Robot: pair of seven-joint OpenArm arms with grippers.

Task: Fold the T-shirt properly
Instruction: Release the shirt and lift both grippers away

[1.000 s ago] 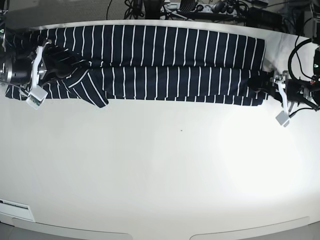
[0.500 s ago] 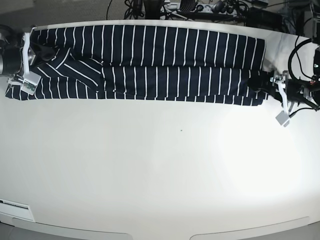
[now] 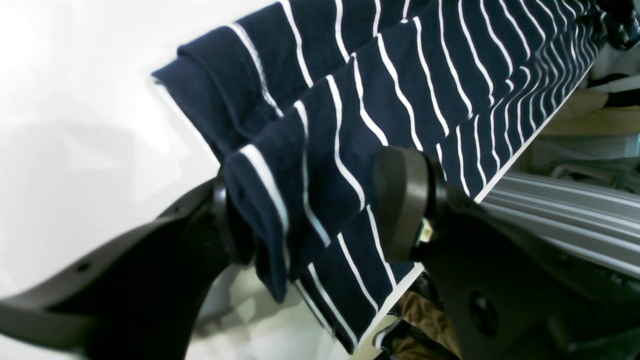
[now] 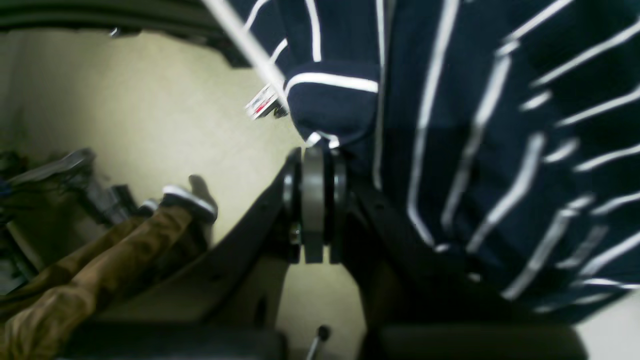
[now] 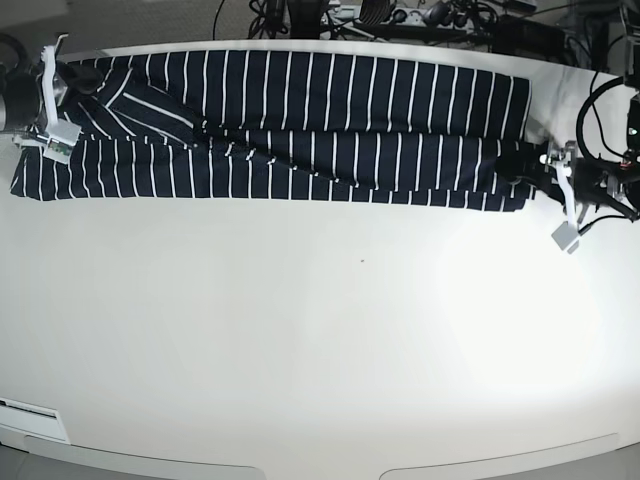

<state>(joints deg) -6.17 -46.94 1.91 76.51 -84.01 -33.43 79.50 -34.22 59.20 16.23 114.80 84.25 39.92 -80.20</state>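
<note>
The T-shirt [image 5: 350, 110], dark navy with thin white stripes, lies as a long band along the far edge of the white table [image 5: 320, 330]. At the band's left end my right gripper [image 5: 68, 100] is shut on the sleeve and holds it over the shirt's body. The right wrist view shows its pads [image 4: 312, 155] pressed together with a cloth edge pinched at their tips. My left gripper [image 5: 525, 165] is at the band's right end. In the left wrist view its jaws [image 3: 315, 200] stand partly open around a folded corner of the T-shirt [image 3: 400, 75], which rests against one finger.
Cables and equipment [image 5: 400, 15] crowd the space behind the table's far edge. Beside the table's left end, a person's legs in brown trousers [image 4: 100, 240] stand on the floor. A white label [image 5: 30, 410] sits at the table's front left corner.
My right gripper has moved toward the far left corner with the sleeve, drawing it up over the shirt's body. The lower left of the shirt now lies flatter. My left arm has not moved.
</note>
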